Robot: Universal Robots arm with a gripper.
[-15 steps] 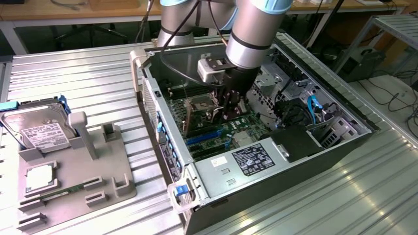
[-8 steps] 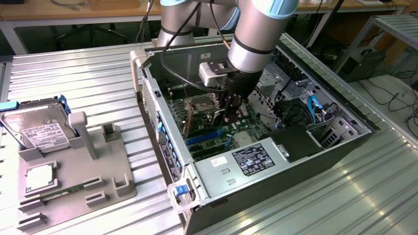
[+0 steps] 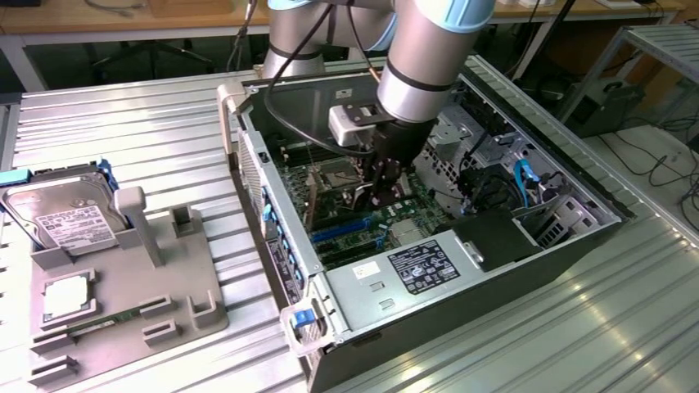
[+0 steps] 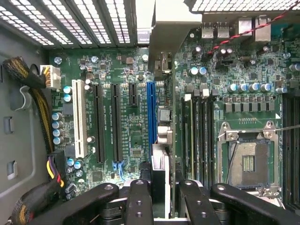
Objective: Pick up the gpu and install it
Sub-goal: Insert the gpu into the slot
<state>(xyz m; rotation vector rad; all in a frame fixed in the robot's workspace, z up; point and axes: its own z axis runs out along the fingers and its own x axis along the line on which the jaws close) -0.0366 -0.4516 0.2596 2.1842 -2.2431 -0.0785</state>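
My gripper (image 3: 385, 195) reaches down into the open computer case (image 3: 568, 237), just above the motherboard (image 3: 349, 176). In the wrist view its black fingers (image 4: 140, 201) are shut on the gpu (image 4: 162, 140). The card shows edge-on as a thin strip, with its silver end bracket (image 4: 173, 28) towards the case's slotted rear wall. It hangs upright over the board, right beside the long blue expansion slot (image 4: 151, 112) and parallel to it. I cannot tell whether its lower edge touches the slot.
Black and white slots (image 4: 98, 122) lie beside the blue one, and the bare CPU socket (image 4: 248, 161) is on the other side. Sleeved cables (image 4: 28, 79) run along the case wall. Outside, a grey fixture (image 3: 120, 303) holds a hard drive (image 3: 65, 221) and a memory stick (image 3: 104, 323).
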